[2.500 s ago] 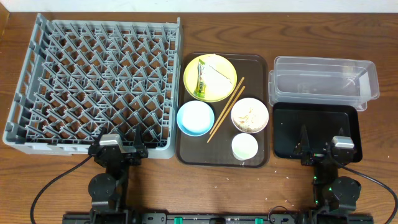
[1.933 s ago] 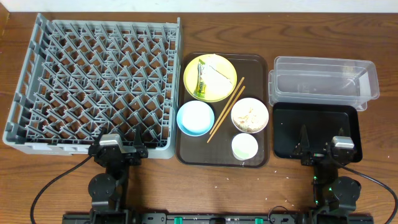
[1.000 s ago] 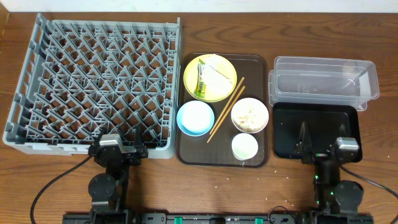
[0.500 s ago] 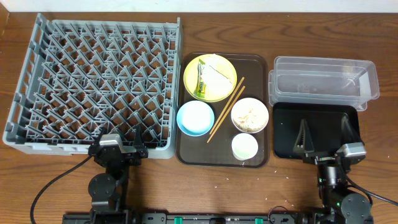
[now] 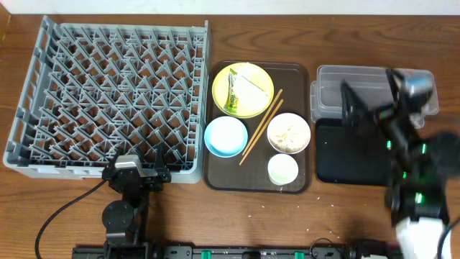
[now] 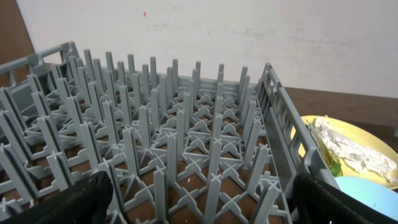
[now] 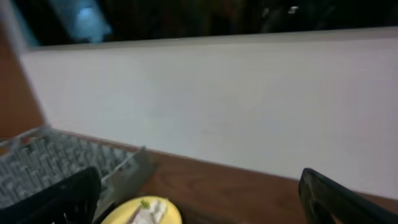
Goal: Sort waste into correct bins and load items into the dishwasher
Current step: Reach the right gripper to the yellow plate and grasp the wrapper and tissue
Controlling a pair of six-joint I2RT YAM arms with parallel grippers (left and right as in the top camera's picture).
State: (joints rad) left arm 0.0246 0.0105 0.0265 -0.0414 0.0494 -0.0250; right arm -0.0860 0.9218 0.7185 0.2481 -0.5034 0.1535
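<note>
While the right gripper (image 5: 366,85) hovers high over the clear tub (image 5: 327,86), jaws apart and empty, I judge the snack wrapper (image 5: 232,93) on the yellow plate (image 5: 244,109) the first pick. Plan: descend from above and pinch the wrapper only, clear of the napkin (image 5: 253,85) touching it. Left gripper (image 5: 138,164) sits spread wide at the dish rack (image 5: 108,86) edge.

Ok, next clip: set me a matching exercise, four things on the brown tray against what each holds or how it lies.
1. yellow plate
2. white bowl
3. light blue bowl
4. chopsticks

A. holds rice
B. empty, nearest the dish rack
C. lie diagonally between the two bowls
D. carries the wrapper and napkin

Pairs: 1-D, 2-A, 3-B, 4-C
</note>
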